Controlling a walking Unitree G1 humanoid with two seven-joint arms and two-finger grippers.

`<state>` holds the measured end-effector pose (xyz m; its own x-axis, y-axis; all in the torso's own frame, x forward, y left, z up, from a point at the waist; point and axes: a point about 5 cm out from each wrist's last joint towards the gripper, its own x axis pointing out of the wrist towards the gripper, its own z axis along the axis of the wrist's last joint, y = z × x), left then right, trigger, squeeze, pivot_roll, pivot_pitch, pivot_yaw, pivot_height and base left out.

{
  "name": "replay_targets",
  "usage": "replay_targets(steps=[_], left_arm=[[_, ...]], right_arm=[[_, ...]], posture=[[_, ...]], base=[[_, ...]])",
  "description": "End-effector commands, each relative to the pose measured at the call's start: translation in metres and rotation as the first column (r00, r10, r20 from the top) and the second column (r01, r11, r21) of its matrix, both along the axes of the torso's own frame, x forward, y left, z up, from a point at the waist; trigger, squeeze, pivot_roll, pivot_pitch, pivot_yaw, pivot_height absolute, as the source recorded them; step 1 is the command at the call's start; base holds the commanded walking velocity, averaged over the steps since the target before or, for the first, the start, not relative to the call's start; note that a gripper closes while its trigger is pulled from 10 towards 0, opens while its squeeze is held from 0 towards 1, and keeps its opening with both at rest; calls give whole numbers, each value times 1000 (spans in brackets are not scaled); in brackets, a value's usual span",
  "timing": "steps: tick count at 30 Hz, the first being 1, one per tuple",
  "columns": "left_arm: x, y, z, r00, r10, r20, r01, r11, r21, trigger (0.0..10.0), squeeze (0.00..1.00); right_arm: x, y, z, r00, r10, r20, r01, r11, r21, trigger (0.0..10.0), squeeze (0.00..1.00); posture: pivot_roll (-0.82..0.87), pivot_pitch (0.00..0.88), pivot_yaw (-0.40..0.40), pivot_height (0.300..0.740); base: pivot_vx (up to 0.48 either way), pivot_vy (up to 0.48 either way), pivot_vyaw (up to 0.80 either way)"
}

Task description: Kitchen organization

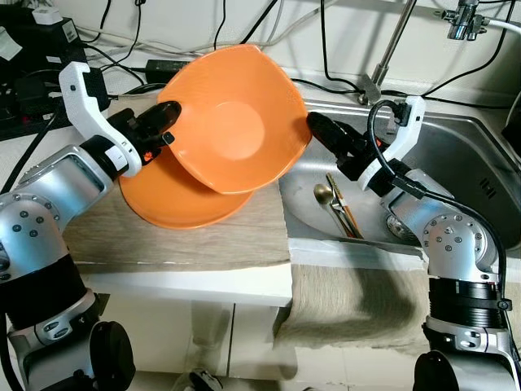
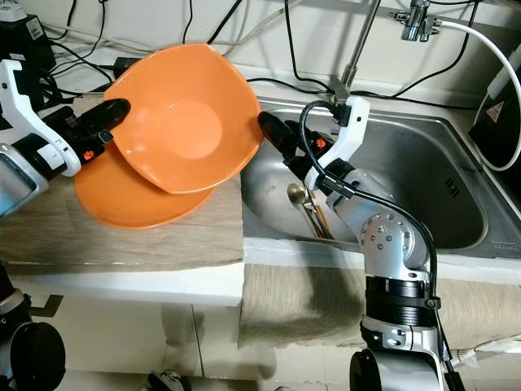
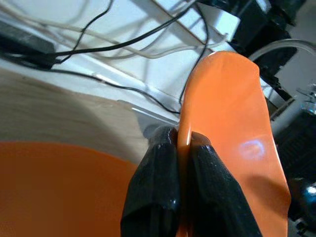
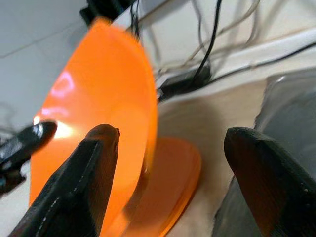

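Orange bowl (image 1: 232, 122), glossy w/ wavy rim, tilted above orange plate (image 1: 175, 204) on tabletop (image 1: 163, 244). Left gripper (image 3: 180, 143) fingers pinch its rim (wrist view clearest); right gripper (image 4: 168, 163) fingers spread wide beside it.

An orange bowl (image 1: 232, 118) is held tilted above a second orange plate (image 1: 175, 204) lying on the tabletop (image 1: 163, 269).
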<state>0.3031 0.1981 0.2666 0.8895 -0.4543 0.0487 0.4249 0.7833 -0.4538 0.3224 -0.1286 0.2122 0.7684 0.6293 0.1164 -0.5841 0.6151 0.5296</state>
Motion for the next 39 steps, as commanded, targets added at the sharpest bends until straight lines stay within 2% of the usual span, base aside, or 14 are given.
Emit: replay_targets(steps=[1,2,3,39], left_arm=[[-6,-5,12,995,-46,86,45,999,11,0,0],[-6,-5,12,995,-46,86,45,999,11,0,0],[-6,-5,12,994,-51,93,50,999,14,0,0],[-8,-13,10,989,-96,113,93,995,32,0,0]], right_arm=[[-3,-2,-5,1000,12,-26,-12,1000,-29,3333,0],[-3,-2,-5,1000,12,-26,-12,1000,-29,3333,0],[-3,-3,-6,999,12,-33,-13,999,-31,0,0],[-4,-4,1,1000,1,-10,-1,1000,22,0,0]], posture=[[16,0,-65,740],[16,0,-65,740],[16,0,-65,740],[12,0,-61,740]], base=[[0,0,0],[0,0,0],[0,0,0],[0,0,0]])
